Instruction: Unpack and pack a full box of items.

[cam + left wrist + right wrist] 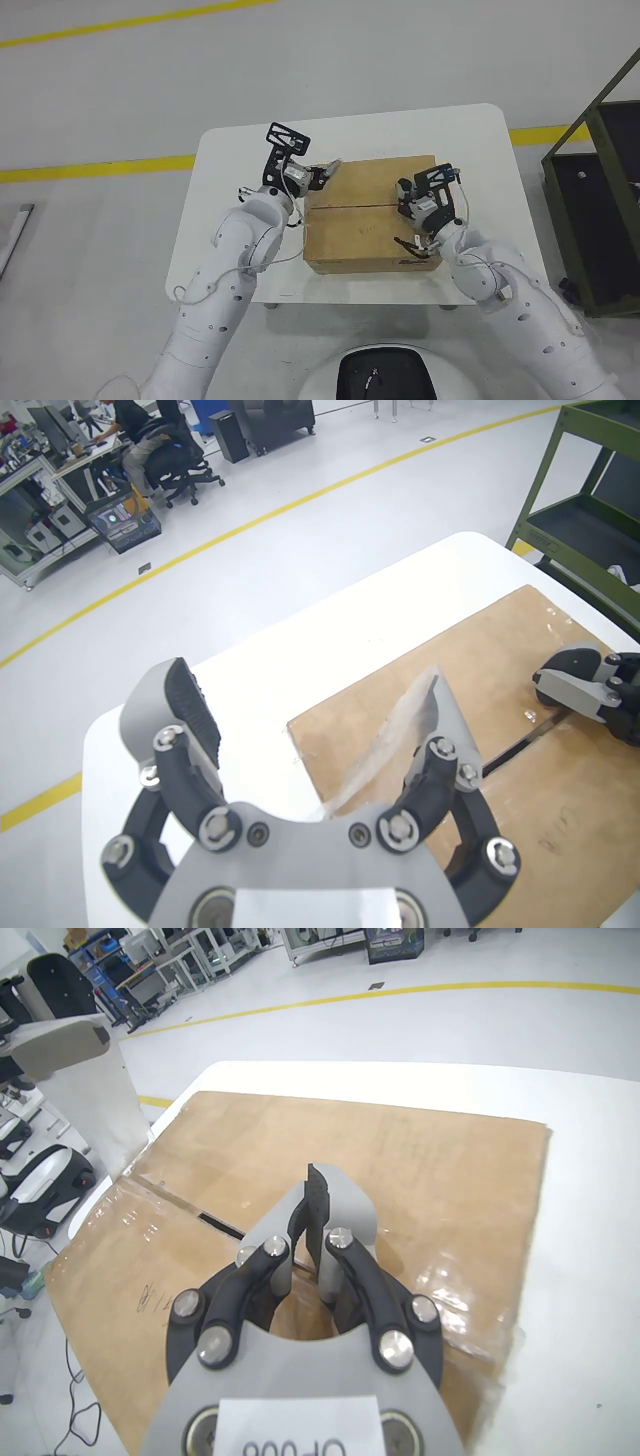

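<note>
Brown cardboard box [360,235] sits closed in the middle of our white table [240,170], where we hold the left gripper [307,672] spread wide at its end and the right gripper [315,1188] clenched empty over its seam [220,1227].

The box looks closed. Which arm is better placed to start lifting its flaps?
Right, probably: the right tool, shut, sits by the gap in the top of the box, ready to pry. The left tool hangs open at one end, tape clinging to it.
</note>
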